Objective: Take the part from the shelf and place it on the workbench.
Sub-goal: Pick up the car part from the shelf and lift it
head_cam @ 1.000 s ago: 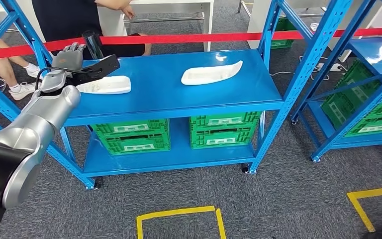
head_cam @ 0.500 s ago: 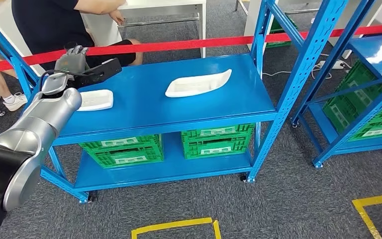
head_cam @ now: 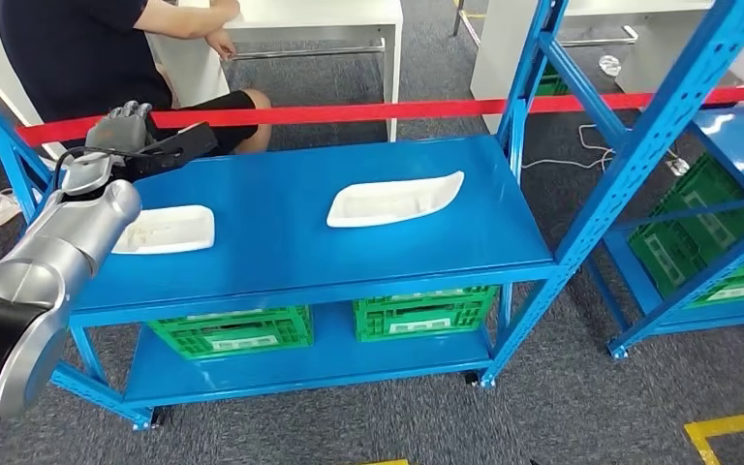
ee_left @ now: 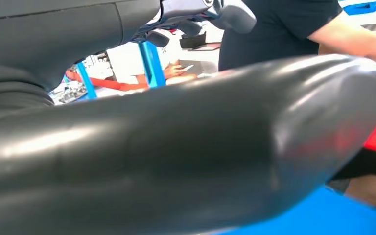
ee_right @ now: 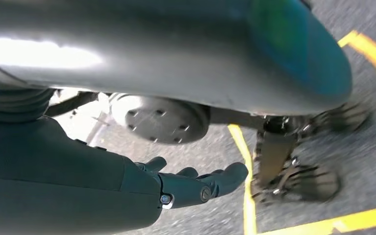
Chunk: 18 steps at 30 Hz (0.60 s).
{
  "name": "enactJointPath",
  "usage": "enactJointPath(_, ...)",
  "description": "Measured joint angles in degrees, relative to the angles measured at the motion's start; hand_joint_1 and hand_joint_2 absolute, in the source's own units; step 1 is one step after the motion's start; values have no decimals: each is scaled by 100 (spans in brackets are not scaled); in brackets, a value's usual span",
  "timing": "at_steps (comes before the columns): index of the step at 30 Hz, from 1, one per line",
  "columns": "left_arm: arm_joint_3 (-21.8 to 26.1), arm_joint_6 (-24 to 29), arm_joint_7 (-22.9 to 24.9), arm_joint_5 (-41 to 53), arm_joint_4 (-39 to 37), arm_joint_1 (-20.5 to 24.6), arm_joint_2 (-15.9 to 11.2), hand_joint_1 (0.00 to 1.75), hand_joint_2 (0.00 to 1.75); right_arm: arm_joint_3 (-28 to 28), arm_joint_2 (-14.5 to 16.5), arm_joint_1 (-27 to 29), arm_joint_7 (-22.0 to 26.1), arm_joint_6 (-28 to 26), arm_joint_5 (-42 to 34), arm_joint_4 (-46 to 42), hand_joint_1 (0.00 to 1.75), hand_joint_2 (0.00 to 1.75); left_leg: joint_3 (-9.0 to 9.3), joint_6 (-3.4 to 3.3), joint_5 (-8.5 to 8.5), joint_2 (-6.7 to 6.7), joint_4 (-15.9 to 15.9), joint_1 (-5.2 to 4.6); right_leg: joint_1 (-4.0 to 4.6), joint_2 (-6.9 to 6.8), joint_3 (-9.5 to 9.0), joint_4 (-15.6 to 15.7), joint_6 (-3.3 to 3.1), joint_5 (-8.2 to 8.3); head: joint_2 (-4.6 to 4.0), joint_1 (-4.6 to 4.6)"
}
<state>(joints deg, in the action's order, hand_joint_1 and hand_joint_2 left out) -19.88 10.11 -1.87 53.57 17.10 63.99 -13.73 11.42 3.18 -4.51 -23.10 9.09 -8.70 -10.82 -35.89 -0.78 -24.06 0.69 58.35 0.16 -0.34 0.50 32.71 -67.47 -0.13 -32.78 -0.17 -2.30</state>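
**Empty left hand held above the shelf's left end**

The left hand point(head_cam: 121, 126) is empty, raised over the blue shelf point(head_cam: 349, 252). Two white trays point(head_cam: 394, 200) are lying on the shelf top (one just beside the silver arm). A red tape point(head_cam: 368, 111) is crossing behind, and a person point(head_cam: 68, 48) is sitting beyond it. The right hand point(ee_right: 196, 186) is hanging over the floor, fingers loosely extended, holding nothing.

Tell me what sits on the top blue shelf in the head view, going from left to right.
Empty left hand over the back left of the shelf → left white tray → right white tray.
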Motion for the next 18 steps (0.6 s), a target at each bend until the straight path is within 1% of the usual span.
enactJointPath(1,11,-13,2,-7,-1,0,1,0,44,-2,1,-4,1,0,2,0,0,0,42,-17,-44,3,1,-5,-1,-6,263,-322,17,-138,0,2)
enactJointPath(2,25,-52,7,-18,-2,-8,2,0,87,-3,1,-3,-1,-1,9,0,0,0,87,-25,-91,12,3,-10,-1,-9,512,-568,27,-309,0,2)
enactJointPath(3,41,-128,17,-36,-3,-20,4,0,131,-3,1,3,-9,-1,17,0,0,0,142,-26,-141,22,4,-14,2,-10,695,-670,30,-449,0,3)
enactJointPath(4,60,-235,32,-60,-5,-33,6,0,175,-3,1,9,-17,-2,26,0,0,0,206,-23,-202,33,4,-17,8,-10,802,-605,20,-478,0,4)
enactJointPath(5,85,-371,43,-93,-9,-43,7,0,175,-3,1,13,-24,-2,32,0,0,0,279,-13,-267,40,4,-19,18,-11,833,-375,-4,-343,0,5)
enactJointPath(6,119,-517,47,-135,-15,-54,7,0,175,-3,1,18,-28,-2,34,0,0,0,348,1,-334,42,2,-20,36,-12,806,-14,-42,-32,0,5)
enactJointPath(7,158,-646,39,-171,-27,-66,4,0,175,-3,-1,26,-21,-2,35,1,0,0,415,19,-397,43,8,-26,61,-9,767,348,-86,364,0,6)
enactJointPath(8,198,-762,25,-202,-40,-77,-1,0,175,-3,-3,33,-7,-2,34,1,0,0,458,44,-449,49,6,-31,83,-7,720,629,-123,686,0,9)
enactJointPath(9,233,-843,11,-220,-49,-90,-9,0,175,-3,-5,38,4,-2,34,1,0,0,483,72,-488,56,-2,-34,99,-4,688,795,-156,913,0,9)
enactJointPath(10,257,-890,1,-227,-54,-97,-22,0,175,-3,-7,38,13,-2,34,1,0,0,499,106,-500,64,1,-39,108,-3,669,851,-182,996,0,12)
enactJointPath(11,277,-918,-3,-236,-54,-102,-37,0,175,-3,-6,33,17,-2,34,1,0,0,510,120,-508,66,-12,-38,108,-1,636,873,-192,992,0,12)
enactJointPath(13,317,-949,-32,-262,-52,-99,-66,0,175,-4,-5,23,16,-2,34,1,0,0,545,121,-500,58,-25,-42,106,11,589,908,-206,999,0,5)
enactJointPath(14,344,-972,-72,-287,-51,-98,-77,0,175,-5,-5,20,21,-2,34,2,0,0,565,106,-506,51,-42,-43,104,22,571,914,-206,990,0,1)
enactJointPath(16,403,-1019,-189,-351,-45,-96,-86,0,175,-5,-5,16,28,-2,34,2,0,0,591,106,-509,44,-79,-46,103,35,559,914,-225,961,0,-3)
enactJointPath(18,464,-1025,-287,-392,-36,-104,-87,0,175,-5,-5,20,31,-2,34,2,0,0,637,113,-550,37,-151,-46,105,41,558,914,-239,942,0,-3)
